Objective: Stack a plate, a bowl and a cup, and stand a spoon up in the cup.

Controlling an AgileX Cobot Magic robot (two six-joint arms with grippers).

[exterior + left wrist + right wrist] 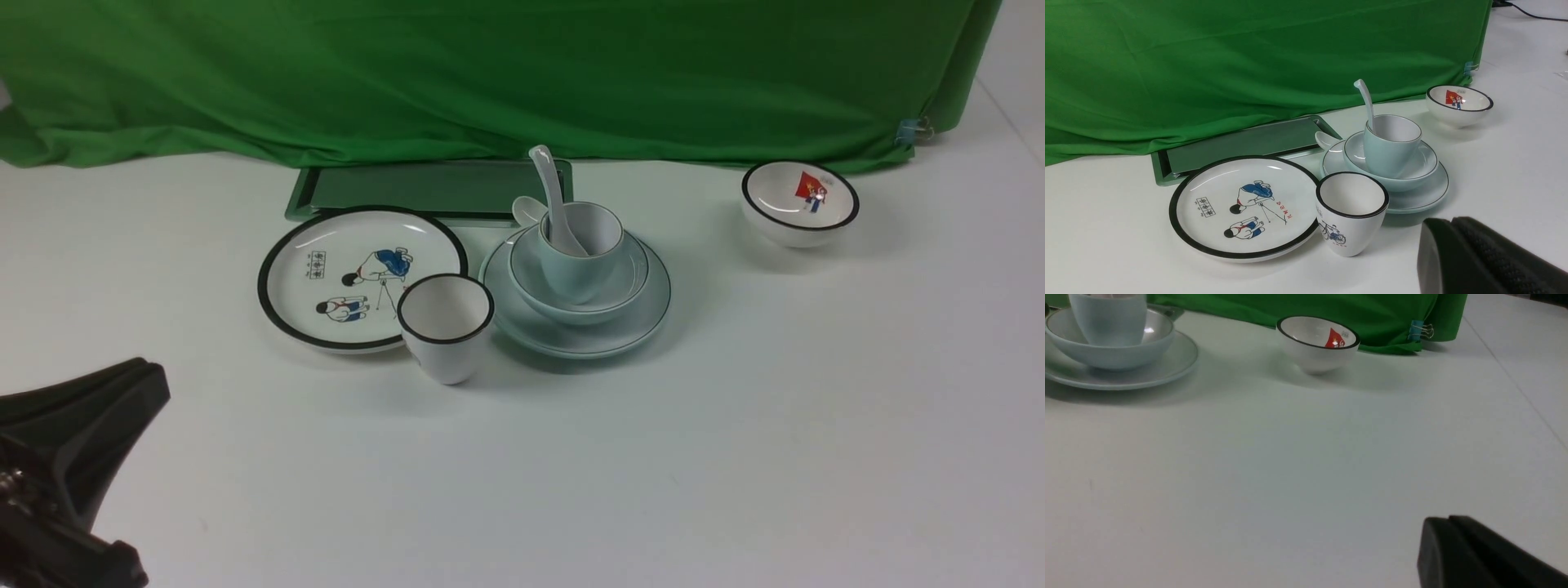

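Note:
The pale blue-green plate [641,322] lies at the table's middle with the matching bowl [633,286] on it and the small cup [581,265] standing in the bowl. The white spoon [549,189] stands in the cup, scoop down, handle leaning back and left. In the front view my left gripper [155,382] sits at the near left, far from the stack, its fingers pressed together and empty. The left wrist view shows it [1447,222] shut high above the table. My right gripper [1443,520] appears only in its wrist view, shut and empty over bare table.
A black-rimmed picture plate [286,282] and a black-rimmed white cup [446,327] stand left of the stack. A second white scoop [527,210] lies behind it. A flag-picture bowl [800,204] is far right. A green tray [424,189] and green cloth [490,73] lie at the back.

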